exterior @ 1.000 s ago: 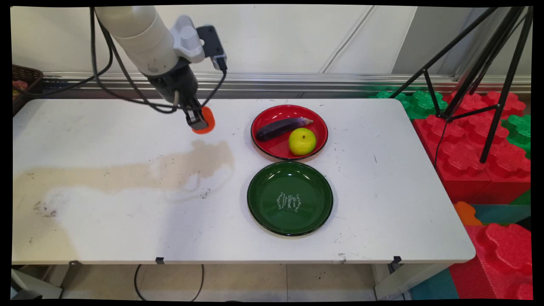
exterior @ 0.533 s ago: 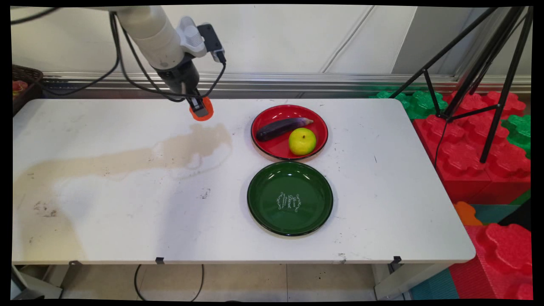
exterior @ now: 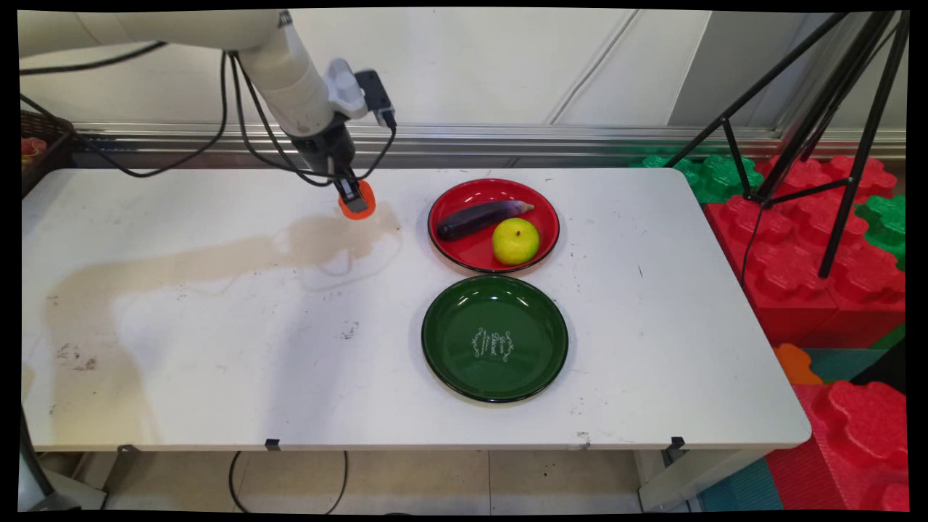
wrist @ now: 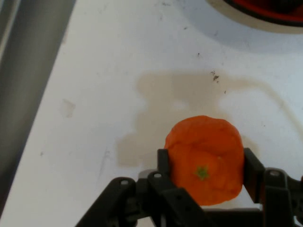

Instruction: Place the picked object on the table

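Tool [wrist: 204, 163] gripping round orange fruit [wrist: 204, 158], green-stemmed

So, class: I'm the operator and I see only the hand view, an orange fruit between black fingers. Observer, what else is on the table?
Observer: A red plate holds an eggplant and a yellow-green fruit.
Operator: Anything nearer the camera?
Observer: A green plate, with nothing on it.
Operator: Where is the orange?
Observer: In the gripper, left of the red plate, near the table's far edge.
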`<state>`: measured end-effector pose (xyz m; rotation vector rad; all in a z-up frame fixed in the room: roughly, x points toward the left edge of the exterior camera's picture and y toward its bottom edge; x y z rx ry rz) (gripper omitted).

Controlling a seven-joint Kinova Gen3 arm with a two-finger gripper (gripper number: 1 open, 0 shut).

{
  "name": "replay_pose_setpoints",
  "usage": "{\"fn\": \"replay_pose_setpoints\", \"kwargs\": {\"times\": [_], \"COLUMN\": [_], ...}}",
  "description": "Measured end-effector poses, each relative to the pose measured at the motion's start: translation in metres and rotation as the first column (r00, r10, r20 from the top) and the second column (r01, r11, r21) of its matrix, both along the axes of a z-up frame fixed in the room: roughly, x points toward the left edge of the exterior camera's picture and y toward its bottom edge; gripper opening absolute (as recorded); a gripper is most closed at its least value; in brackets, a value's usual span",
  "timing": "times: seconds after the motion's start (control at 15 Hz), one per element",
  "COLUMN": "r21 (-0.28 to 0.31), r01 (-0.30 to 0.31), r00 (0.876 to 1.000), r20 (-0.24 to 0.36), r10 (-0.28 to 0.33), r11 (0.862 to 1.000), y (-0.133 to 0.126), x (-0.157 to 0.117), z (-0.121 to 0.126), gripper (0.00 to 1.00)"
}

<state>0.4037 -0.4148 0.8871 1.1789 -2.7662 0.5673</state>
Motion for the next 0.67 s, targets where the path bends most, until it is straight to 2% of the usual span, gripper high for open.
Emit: {"fn": "replay_pose_setpoints", "kwargs": {"times": [0.67], "r21": [0.071], "r01": [0.027], "r00": [0.999], "r20": [-0.026], "r10": [-0.025], "r11": [0.997], "y": [-0.028], "x": [0.013], "z": [-0.052], "gripper": [0.00]}}
